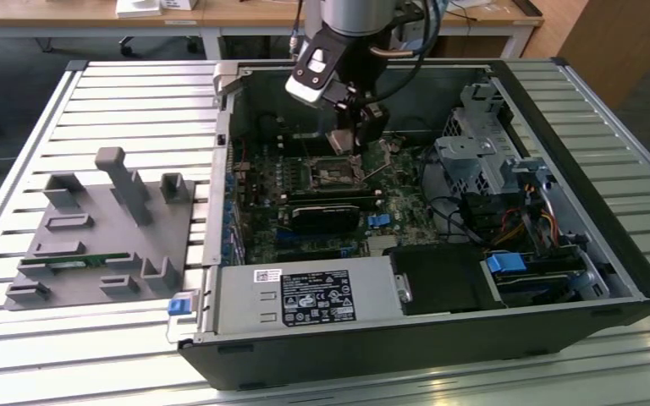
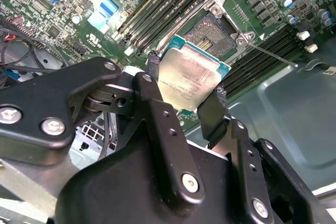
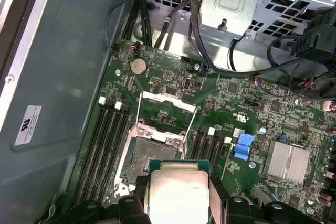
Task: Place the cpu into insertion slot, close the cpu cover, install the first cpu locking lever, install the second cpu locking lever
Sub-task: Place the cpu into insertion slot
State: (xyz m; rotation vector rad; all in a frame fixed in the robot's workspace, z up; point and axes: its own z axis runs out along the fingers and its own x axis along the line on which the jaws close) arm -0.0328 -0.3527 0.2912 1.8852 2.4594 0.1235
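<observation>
My gripper (image 1: 348, 145) reaches down into the open computer case, shut on the cpu (image 2: 191, 80), a flat square chip with a dull silvery face pinched by its edges between two black fingers (image 2: 152, 98). In both wrist views the chip hangs a little above the green motherboard, just short of the insertion slot (image 3: 148, 157), the dark square socket with a metal rim (image 2: 212, 31). The cpu cover (image 3: 167, 109), a thin silvery frame, stands swung open on the socket's right in the exterior view. A thin locking lever (image 2: 273, 55) sticks out beside the socket.
Memory slots (image 3: 105, 145) flank the socket. A black card (image 1: 325, 211) lies just in front of it, with a drive cage (image 1: 477, 152) on the exterior view's right and a power supply (image 1: 302, 296) in front. A grey fixture (image 1: 99, 228) sits outside the case.
</observation>
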